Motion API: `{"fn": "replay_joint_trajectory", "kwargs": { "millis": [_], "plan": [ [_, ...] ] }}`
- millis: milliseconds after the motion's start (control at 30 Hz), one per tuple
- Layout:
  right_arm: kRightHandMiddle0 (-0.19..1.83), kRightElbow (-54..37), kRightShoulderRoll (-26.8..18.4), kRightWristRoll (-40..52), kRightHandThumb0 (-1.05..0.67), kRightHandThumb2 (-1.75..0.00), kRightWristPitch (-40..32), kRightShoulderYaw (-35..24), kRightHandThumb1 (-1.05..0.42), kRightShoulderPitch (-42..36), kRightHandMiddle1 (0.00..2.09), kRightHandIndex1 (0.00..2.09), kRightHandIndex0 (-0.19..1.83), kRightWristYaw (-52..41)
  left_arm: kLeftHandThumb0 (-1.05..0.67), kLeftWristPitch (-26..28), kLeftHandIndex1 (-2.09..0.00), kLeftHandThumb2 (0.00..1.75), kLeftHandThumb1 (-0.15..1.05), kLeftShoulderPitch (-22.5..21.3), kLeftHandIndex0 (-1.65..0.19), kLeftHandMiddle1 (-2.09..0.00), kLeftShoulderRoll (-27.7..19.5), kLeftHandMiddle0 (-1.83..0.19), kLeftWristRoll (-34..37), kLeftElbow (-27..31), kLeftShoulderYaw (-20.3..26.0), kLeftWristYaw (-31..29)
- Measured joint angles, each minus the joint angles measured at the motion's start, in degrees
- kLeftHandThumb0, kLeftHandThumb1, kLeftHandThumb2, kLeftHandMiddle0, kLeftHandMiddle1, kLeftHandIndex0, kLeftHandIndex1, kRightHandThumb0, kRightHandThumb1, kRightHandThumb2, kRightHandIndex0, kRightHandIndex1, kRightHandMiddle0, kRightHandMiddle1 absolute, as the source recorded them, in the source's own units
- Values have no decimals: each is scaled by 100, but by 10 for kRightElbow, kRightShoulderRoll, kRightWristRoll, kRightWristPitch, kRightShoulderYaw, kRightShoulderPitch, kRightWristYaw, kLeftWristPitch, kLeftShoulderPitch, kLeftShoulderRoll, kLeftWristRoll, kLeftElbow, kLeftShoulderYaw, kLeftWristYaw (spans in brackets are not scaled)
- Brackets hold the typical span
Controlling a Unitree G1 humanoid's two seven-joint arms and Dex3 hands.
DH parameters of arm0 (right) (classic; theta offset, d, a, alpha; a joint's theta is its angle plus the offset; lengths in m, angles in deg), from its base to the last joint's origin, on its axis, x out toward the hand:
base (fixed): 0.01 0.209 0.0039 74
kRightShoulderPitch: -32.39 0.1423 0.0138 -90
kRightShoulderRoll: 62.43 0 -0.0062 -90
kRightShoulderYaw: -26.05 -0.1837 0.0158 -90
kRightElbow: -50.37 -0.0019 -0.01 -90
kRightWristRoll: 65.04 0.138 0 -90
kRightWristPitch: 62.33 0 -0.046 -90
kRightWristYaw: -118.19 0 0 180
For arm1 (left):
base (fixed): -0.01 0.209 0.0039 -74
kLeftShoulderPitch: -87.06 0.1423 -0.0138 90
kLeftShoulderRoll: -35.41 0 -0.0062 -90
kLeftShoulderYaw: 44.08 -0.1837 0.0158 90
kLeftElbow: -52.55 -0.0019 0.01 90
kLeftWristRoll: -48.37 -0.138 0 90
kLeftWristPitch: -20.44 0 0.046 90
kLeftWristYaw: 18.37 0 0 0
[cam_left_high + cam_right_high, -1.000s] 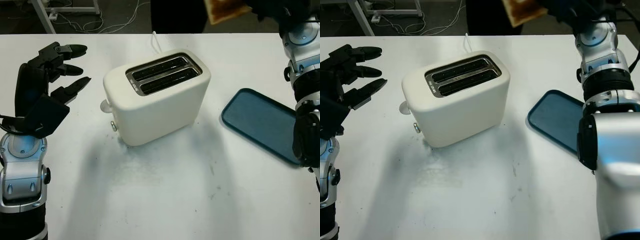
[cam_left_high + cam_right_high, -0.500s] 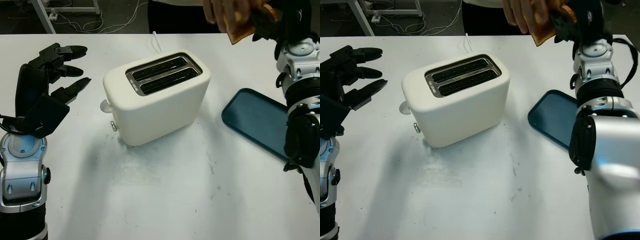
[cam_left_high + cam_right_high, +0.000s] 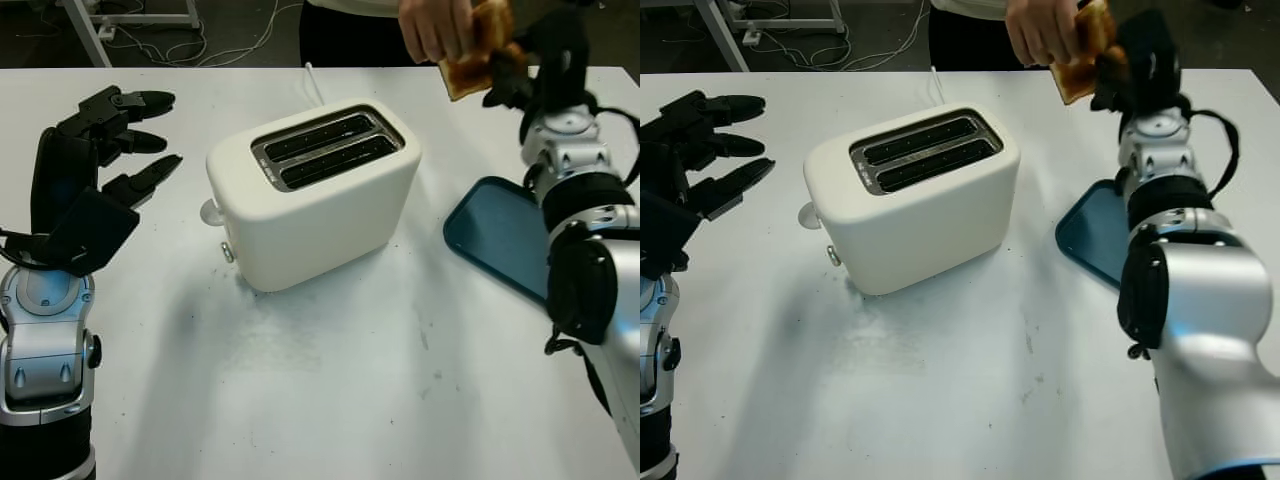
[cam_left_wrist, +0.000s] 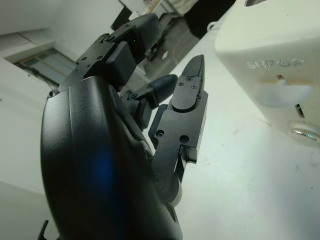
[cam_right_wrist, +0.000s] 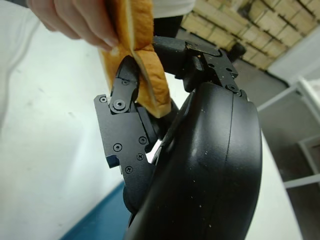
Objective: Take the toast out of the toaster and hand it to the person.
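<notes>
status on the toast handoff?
Right hand shut on toast, raised past the toaster; person's hand gripping its other edge. Left hand open, beside the toaster. Nothing in the way.

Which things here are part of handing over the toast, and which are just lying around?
Part of the job:
- toast, gripped by the right hand and a person's hand
- toaster, both slots empty

Lying about:
- blue tray, right of the toaster
- left hand, open, left of the toaster
- white cord behind the toaster
</notes>
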Motion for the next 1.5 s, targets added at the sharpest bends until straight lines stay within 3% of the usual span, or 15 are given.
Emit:
{"fn": "replay_joint_trajectory", "kwargs": {
  "millis": [133,400,433,533,567,633,767,867,1033,1300,1500],
  "plan": [
    [11,0,2,-9,-16,-48,0,11,-92,0,174,175,64,2,-10,0,-46,2,92,0,-59,-97,0,-51,0,0,0,0],
    [17,0,2,-36,-21,-57,0,48,-92,-1,175,175,57,-23,-11,-7,-45,2,92,0,-59,-97,0,-51,0,-2,2,0],
    [13,0,2,-36,-30,-58,0,48,-92,-1,158,167,38,-34,-11,-10,-45,2,92,0,-59,-96,0,-51,0,-4,2,0],
    [13,0,-9,-56,-58,-62,14,73,-92,-5,42,58,15,-102,-12,-11,-45,3,92,1,-59,-95,0,-50,-1,-5,1,0],
    [10,0,-14,-69,-68,-57,24,89,-92,-9,19,30,13,-122,-10,-11,-45,3,91,1,-60,-95,0,-50,-1,-5,1,0],
    [8,-2,-23,-102,-75,-48,40,124,-92,-20,5,11,7,-134,-12,-15,-45,3,92,3,-60,-94,0,-50,0,-7,2,0],
    [0,-15,-28,-118,-79,-28,84,144,-92,-50,0,1,1,-133,-12,-12,-44,5,92,13,-60,-93,4,-48,6,-8,6,0],
    [0,-42,-28,-115,-83,-23,122,143,-92,-76,0,1,2,-133,-10,-4,-43,6,92,20,-60,-91,8,-49,4,-2,6,1],
    [3,-130,-21,-57,-75,-20,191,110,-92,-151,1,2,3,-157,-13,0,-42,6,92,27,-60,-89,8,-51,0,3,5,4],
    [16,-431,34,22,-64,-26,172,70,-92,-361,6,8,18,-155,-12,-1,-40,7,92,42,-59,-88,14,-49,2,3,3,10],
    [19,-645,95,77,-63,-33,116,69,-92,-523,5,6,18,-156,-12,-1,-36,13,92,84,-54,-85,64,-43,3,16,3,41]
  ]
}}
